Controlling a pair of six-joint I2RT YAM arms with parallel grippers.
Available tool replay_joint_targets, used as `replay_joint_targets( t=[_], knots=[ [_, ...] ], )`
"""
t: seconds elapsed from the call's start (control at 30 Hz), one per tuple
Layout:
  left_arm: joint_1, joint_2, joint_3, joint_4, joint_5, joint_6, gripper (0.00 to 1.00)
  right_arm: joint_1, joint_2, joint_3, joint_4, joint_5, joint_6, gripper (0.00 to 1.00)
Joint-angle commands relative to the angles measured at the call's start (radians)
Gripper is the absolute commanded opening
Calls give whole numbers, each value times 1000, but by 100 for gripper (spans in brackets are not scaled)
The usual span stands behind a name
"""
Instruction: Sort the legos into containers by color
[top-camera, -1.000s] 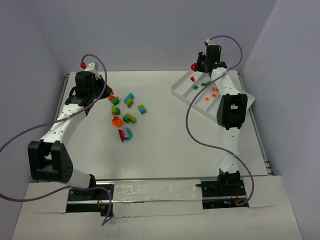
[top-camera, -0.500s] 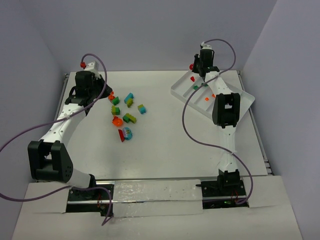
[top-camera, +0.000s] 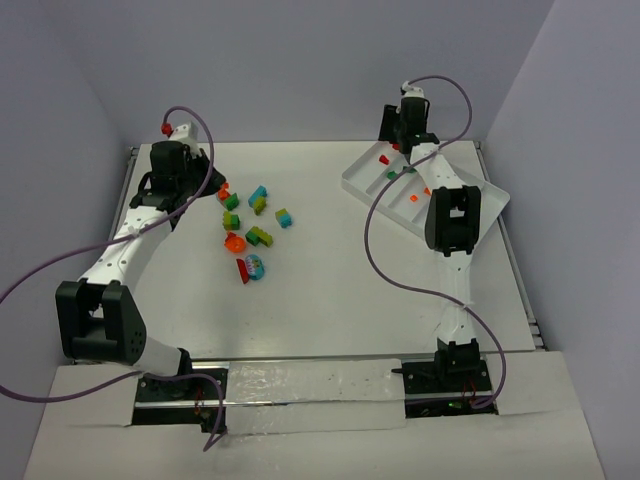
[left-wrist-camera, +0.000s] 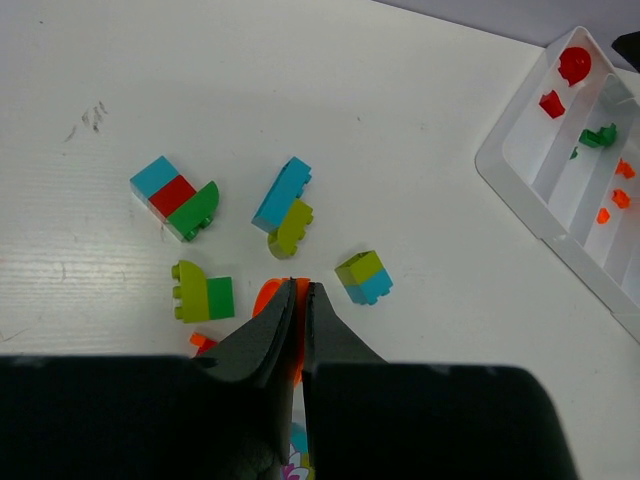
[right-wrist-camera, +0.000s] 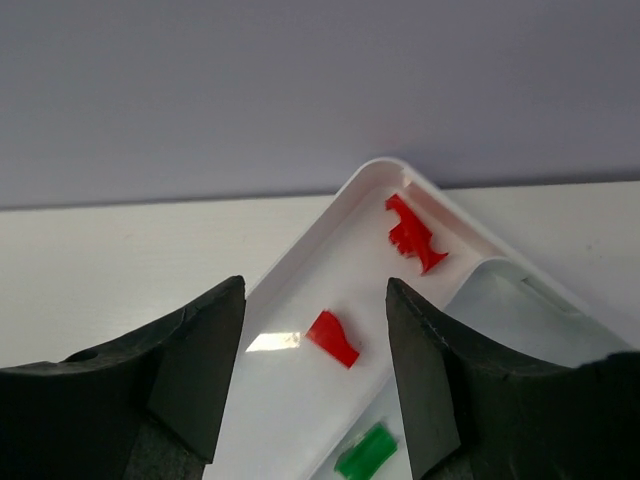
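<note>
My right fingers (right-wrist-camera: 200, 370) hang released over red legos (right-wrist-camera: 332, 338) in the tray (right-wrist-camera: 280, 420); left fingers (left-wrist-camera: 270, 335) clenched on an orange lego (left-wrist-camera: 265, 298).

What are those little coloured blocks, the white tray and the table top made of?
The blocks look like hard moulded plastic: solid bright colours, crisp edges, round studs, a slight sheen. The tray seems to be glossy white plastic; a bright reflection sits on its floor and its corners are rounded. The table looks like a matt white board, faintly scuffed; its core I cannot tell.
</note>
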Motion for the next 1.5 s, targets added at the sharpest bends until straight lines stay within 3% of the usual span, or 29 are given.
replay_joint_targets(
  t=[0.0,0.1,0.23,0.37,0.43,0.47,0.5,0.53,0.57,0.6,0.8,0.93,1.2,1.47],
  knots=[
    [9,-30,34,29,93,-18,0,8,-149,-52,-7,-159,8,66],
    [20,-61,16,31,203,-111,0,19,-401,-210,-3,-316,46,75],
    [24,-54,27,-42,253,-281,0,92,-596,-358,-45,-425,36,97],
    [68,-45,-18,38,477,-532,0,222,-703,-369,-214,-463,-8,100],
    [85,-36,-127,346,711,-692,0,296,-732,-406,-233,-548,13,100],
    [86,-28,-193,577,742,-831,0,319,-734,-415,-227,-571,33,100],
    [86,-11,-294,966,833,-1065,0,348,-742,-444,-209,-639,63,100],
    [89,9,-375,1238,874,-1268,0,366,-746,-470,-187,-709,91,100],
    [92,32,-432,1403,867,-1425,0,375,-745,-493,-161,-777,114,100],
    [97,38,-452,1556,848,-1478,0,385,-742,-510,-134,-829,135,99],
    [105,-7,-471,1753,842,-1495,0,402,-735,-635,140,-1051,363,92],
    [105,-68,-510,1759,824,-1472,0,402,-734,-727,397,-1137,572,87],
    [102,-110,-548,1759,793,-1481,0,430,-675,-905,1148,-1237,1173,75],
    [94,-138,-567,1761,768,-1517,0,477,-626,-849,1174,-1236,1201,68]
  ],
)
